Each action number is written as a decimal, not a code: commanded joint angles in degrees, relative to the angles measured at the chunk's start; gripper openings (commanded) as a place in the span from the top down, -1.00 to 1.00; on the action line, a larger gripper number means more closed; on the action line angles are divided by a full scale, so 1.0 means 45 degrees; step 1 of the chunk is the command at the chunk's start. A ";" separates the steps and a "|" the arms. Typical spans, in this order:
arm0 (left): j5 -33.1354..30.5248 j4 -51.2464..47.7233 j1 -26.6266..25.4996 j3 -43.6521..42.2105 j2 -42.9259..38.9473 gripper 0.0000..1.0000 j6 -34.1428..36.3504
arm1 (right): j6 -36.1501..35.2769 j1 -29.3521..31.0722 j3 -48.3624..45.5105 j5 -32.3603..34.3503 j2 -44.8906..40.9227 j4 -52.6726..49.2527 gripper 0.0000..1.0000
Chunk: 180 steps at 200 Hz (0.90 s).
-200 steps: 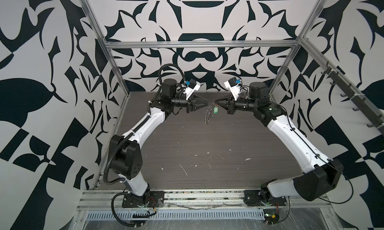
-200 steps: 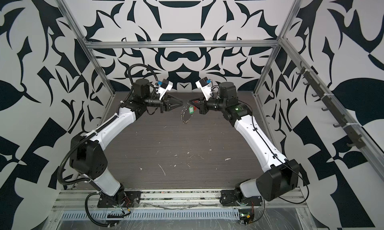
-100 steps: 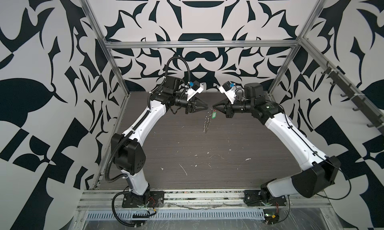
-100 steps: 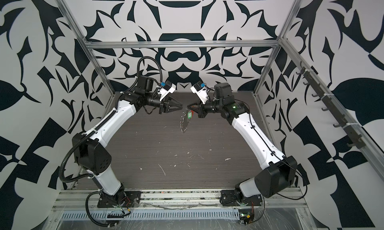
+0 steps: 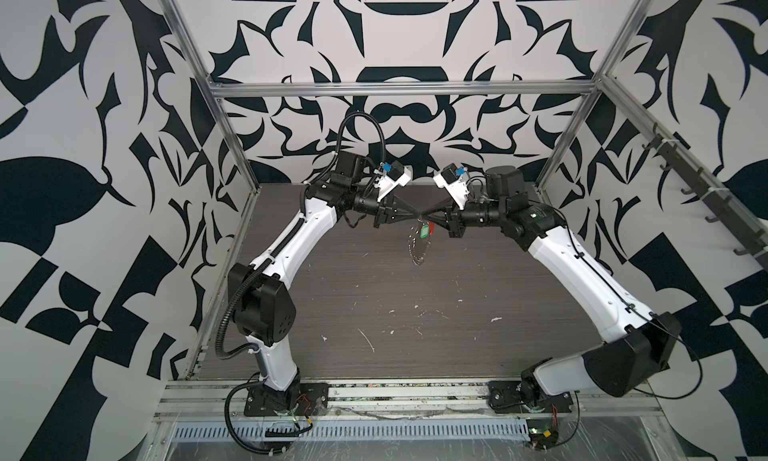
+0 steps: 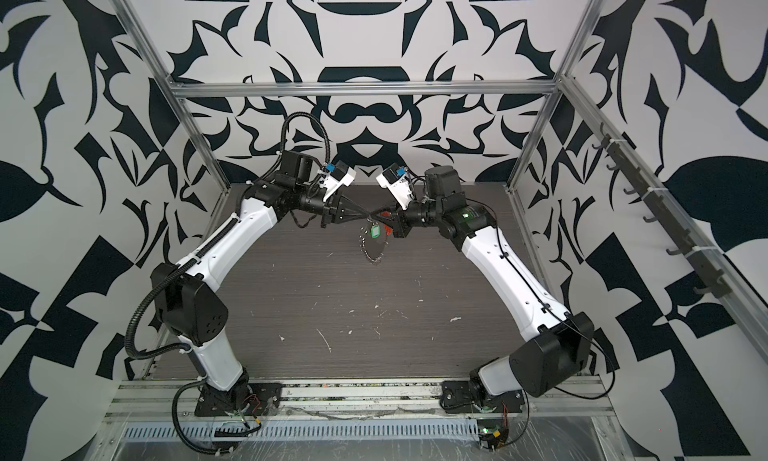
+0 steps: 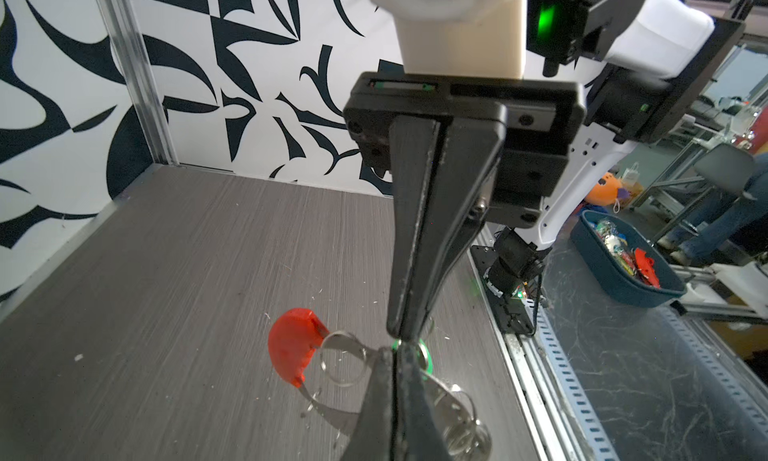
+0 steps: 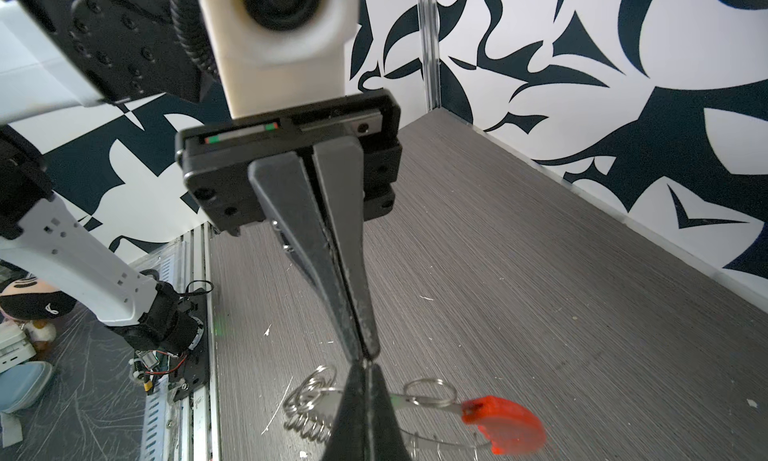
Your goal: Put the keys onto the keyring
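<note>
Gripping keyring (image 8: 505,425) aloft, right hand (image 8: 365,371) clamped tight, left hand (image 7: 395,357) closed, tips touching

Bright, even light, soft shadows; wide-angle bending at edges; nearest fingers (image 7: 376,413) blurred.

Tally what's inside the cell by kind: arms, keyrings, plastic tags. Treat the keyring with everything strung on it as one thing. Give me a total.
Arms: 2, the left arm and the right arm
Keyring: 1
Separate tags: 0
Total: 3
</note>
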 commanded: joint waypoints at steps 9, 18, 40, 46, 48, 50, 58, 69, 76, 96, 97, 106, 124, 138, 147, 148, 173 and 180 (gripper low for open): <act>0.0505 -0.0612 -0.0045 0.0371 0.0282 0.96 0.0047 | 0.0205 0.0094 0.0516 -0.0331 -0.0212 0.0824 1.00; 0.0520 -0.0610 -0.0044 0.0336 0.0264 0.92 0.0061 | 0.0280 0.0095 0.0476 -0.0317 -0.0245 0.0946 1.00; 0.0462 -0.0649 -0.0044 0.0256 0.0237 0.67 0.0060 | 0.0388 0.0083 0.0447 -0.0295 -0.0287 0.1090 1.00; 0.0455 -0.0654 -0.0026 0.0233 0.0217 0.66 0.0053 | 0.0384 0.0084 0.0439 -0.0286 -0.0311 0.1116 1.00; 0.0456 -0.0662 -0.0036 0.0211 0.0217 0.66 0.0065 | 0.0401 0.0091 0.0422 -0.0295 -0.0321 0.1118 1.00; 0.0456 -0.0659 -0.0039 0.0210 0.0231 0.66 0.0068 | 0.0406 0.0093 0.0423 -0.0297 -0.0328 0.1143 1.00; 0.0456 -0.0655 -0.0040 0.0176 0.0214 0.66 0.0091 | 0.0442 0.0094 0.0412 -0.0297 -0.0333 0.1192 1.00; 0.0476 -0.0669 -0.0034 0.0175 0.0217 0.66 0.0088 | 0.0474 0.0103 0.0410 -0.0315 -0.0323 0.1230 1.00; 0.0503 -0.0654 -0.0033 0.0180 0.0215 0.68 0.0083 | 0.0507 0.0093 0.0423 -0.0332 -0.0301 0.1217 1.00; 0.0573 -0.0669 -0.0034 0.0231 0.0255 0.86 0.0094 | 0.0539 0.0084 0.0424 -0.0366 -0.0256 0.1217 1.00; 0.0573 -0.0660 -0.0033 0.0230 0.0255 0.87 0.0088 | 0.0548 0.0089 0.0427 -0.0371 -0.0264 0.1217 1.00; 0.0593 -0.0668 -0.0045 0.0253 0.0272 0.96 0.0094 | 0.0568 0.0104 0.0429 -0.0392 -0.0263 0.1217 1.00; 0.0606 -0.0652 -0.0029 0.0287 0.0295 1.00 0.0097 | 0.0576 0.0128 0.0402 -0.0412 -0.0216 0.1222 1.00; 0.0657 -0.0603 -0.0039 0.0297 0.0316 1.00 0.0087 | 0.0642 0.0135 0.0371 -0.0404 -0.0204 0.1231 1.00; 0.0739 -0.0491 -0.0048 0.0289 0.0314 1.00 0.0080 | 0.0887 0.0143 0.0297 -0.0378 -0.0231 0.1377 1.00; 0.0744 -0.0474 -0.0040 0.0279 0.0324 1.00 0.0081 | 0.0927 0.0138 0.0285 -0.0357 -0.0232 0.1434 1.00; 0.1157 0.1588 0.0131 -0.0219 0.0071 1.00 -0.1349 | 0.1959 -0.0063 -0.0794 0.1079 -0.1046 0.2813 0.92; 0.1015 0.3590 0.0221 -0.0823 -0.0125 1.00 -0.3126 | 0.2268 -0.0250 -0.1293 0.1396 -0.1411 0.3309 0.71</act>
